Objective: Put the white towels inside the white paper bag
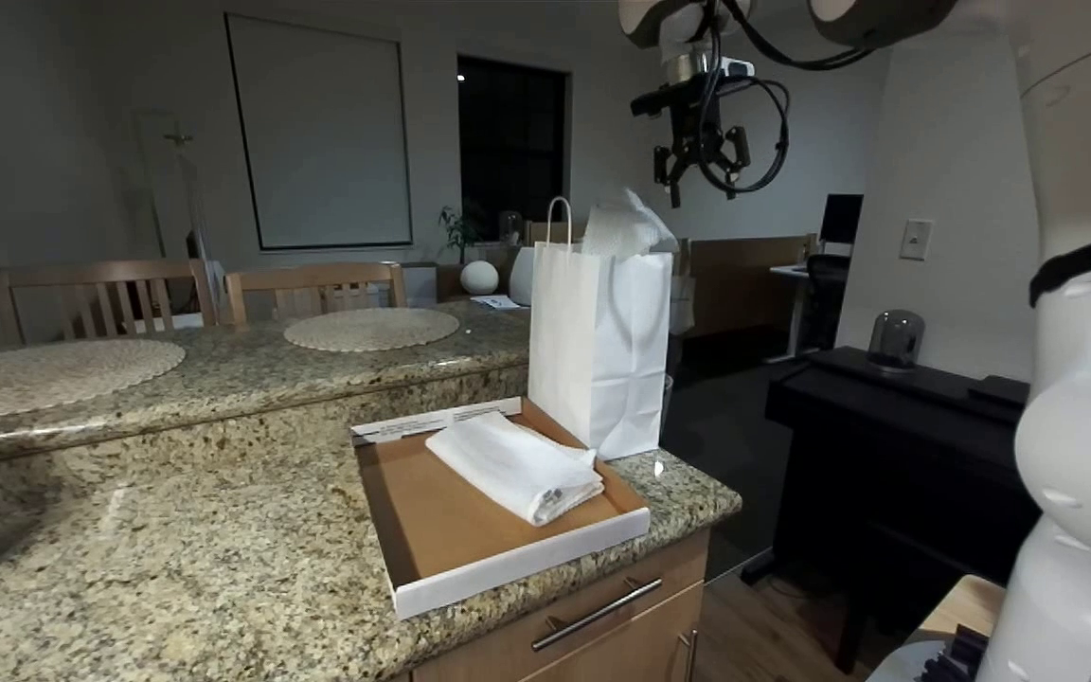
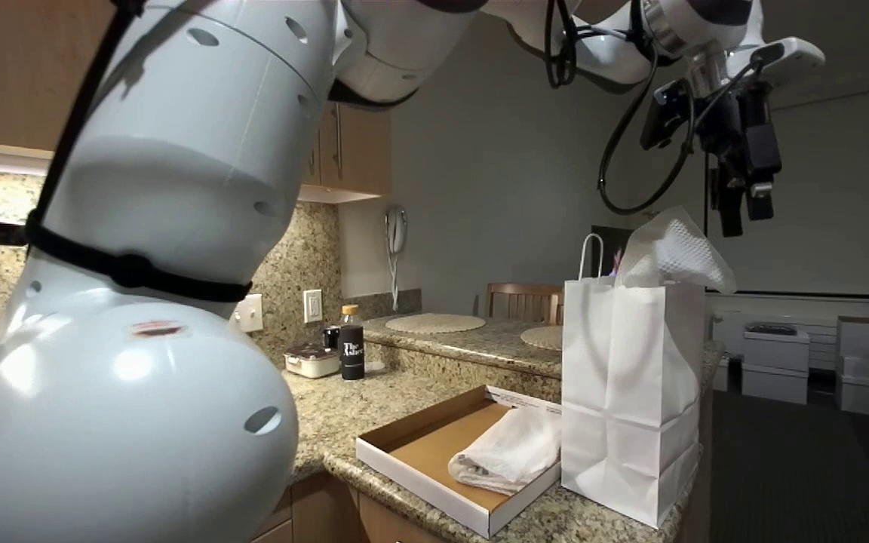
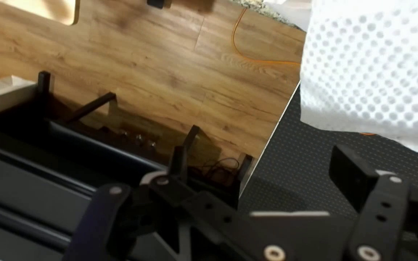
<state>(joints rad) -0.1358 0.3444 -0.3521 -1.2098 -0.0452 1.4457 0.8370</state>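
The white paper bag (image 1: 569, 350) stands upright on the counter corner in both exterior views, one loop handle showing. A white towel (image 2: 676, 253) pokes out of its top and flops over the rim; the dimpled weave of this towel (image 3: 372, 69) fills the upper right of the wrist view. Another white towel (image 1: 512, 464), folded into a rumpled rectangle, lies in the shallow cardboard tray (image 1: 432, 511) beside the bag. Above the bag and apart from the protruding towel hangs my gripper (image 1: 703, 195), open, with nothing between its spread fingers (image 3: 352, 177). The bag's inside is hidden.
The tray touches or nearly touches the bag's side; I cannot tell which. A raised granite ledge (image 1: 252, 379) with woven placemats (image 1: 370, 329) runs behind. A dark bottle (image 2: 351, 347) stands farther along the counter. Beyond the counter's edge is a black piece of furniture (image 1: 886, 445).
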